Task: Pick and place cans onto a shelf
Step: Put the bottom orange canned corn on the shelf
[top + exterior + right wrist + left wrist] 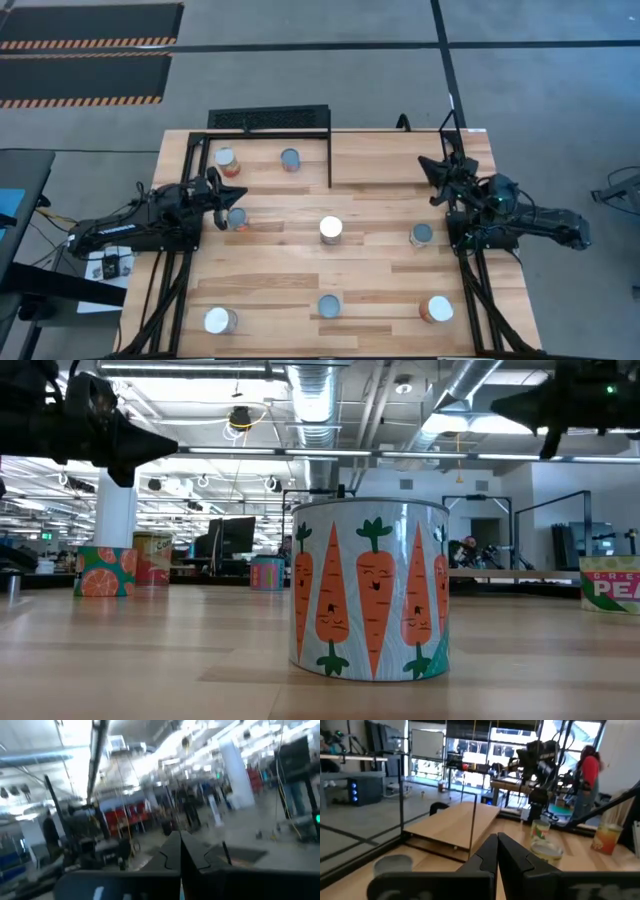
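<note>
Carrot-printed can (369, 589), another lettered "PEA" (610, 584)

Left arm: your dark six-joint left arm reaches in from the left edge.
Left gripper (222, 192): fingers pressed together, empty.
Right arm: dark, at the right edge.
Right gripper (437, 180): closed, holding nothing.
</note>
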`<state>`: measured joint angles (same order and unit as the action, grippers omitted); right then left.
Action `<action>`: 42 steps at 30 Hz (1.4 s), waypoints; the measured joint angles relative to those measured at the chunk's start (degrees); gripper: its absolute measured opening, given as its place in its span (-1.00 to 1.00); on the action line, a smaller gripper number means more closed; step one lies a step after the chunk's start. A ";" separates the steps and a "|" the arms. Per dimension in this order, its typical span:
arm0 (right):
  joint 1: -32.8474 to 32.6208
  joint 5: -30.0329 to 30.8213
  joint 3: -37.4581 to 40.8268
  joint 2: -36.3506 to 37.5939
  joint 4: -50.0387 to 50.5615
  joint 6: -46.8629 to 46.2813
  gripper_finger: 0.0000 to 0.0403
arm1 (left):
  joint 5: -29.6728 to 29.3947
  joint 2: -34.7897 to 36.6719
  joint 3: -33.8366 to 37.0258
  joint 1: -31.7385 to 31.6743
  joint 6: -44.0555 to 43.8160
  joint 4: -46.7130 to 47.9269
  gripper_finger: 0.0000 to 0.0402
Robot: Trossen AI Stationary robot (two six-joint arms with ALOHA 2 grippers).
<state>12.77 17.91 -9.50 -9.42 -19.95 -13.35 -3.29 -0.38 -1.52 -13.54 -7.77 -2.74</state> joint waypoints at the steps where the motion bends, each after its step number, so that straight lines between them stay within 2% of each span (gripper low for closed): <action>1: -0.34 0.13 -1.85 -2.34 -0.74 -0.19 -0.95 | -0.23 0.00 -0.08 0.00 0.26 0.57 -1.00; 4: -0.34 -1.54 -8.59 -9.01 -3.87 1.19 -0.95 | -2.09 0.00 -0.08 0.00 -0.62 0.91 -1.00; 6: -0.03 -5.66 -13.97 -13.44 -0.48 5.26 -0.95 | -2.92 0.00 -0.08 0.00 0.04 0.96 -1.00; 13: 0.12 -5.91 -36.71 -30.79 33.87 6.04 -0.98 | -4.58 0.01 -0.11 -0.02 -3.74 2.30 -1.00; 20: -2.80 -10.76 -49.73 -46.12 54.77 0.12 -0.98 | -4.91 0.02 -0.11 -0.07 -9.63 2.42 -1.00; 25: -7.04 -16.97 -53.18 -51.74 63.32 -5.33 -0.98 | -6.28 0.02 -0.13 -0.07 -16.61 2.45 -1.00; 29: -12.39 -22.47 -53.01 -53.68 66.82 -10.12 -0.99 | -6.42 0.02 -0.17 -0.07 -17.77 2.90 -1.00; 38: -24.42 -20.94 -52.98 -55.93 79.79 -22.70 -0.99 | -7.93 0.02 -0.19 -0.07 -15.38 2.83 -1.00; 42: -33.16 -21.14 -52.96 -55.37 83.52 -27.68 -0.99 | -7.91 0.02 -0.19 -0.07 -14.67 2.86 -1.00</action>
<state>-20.39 -3.22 -62.46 -64.79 63.57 -41.03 -11.20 -0.36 -1.72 -13.61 -22.44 0.12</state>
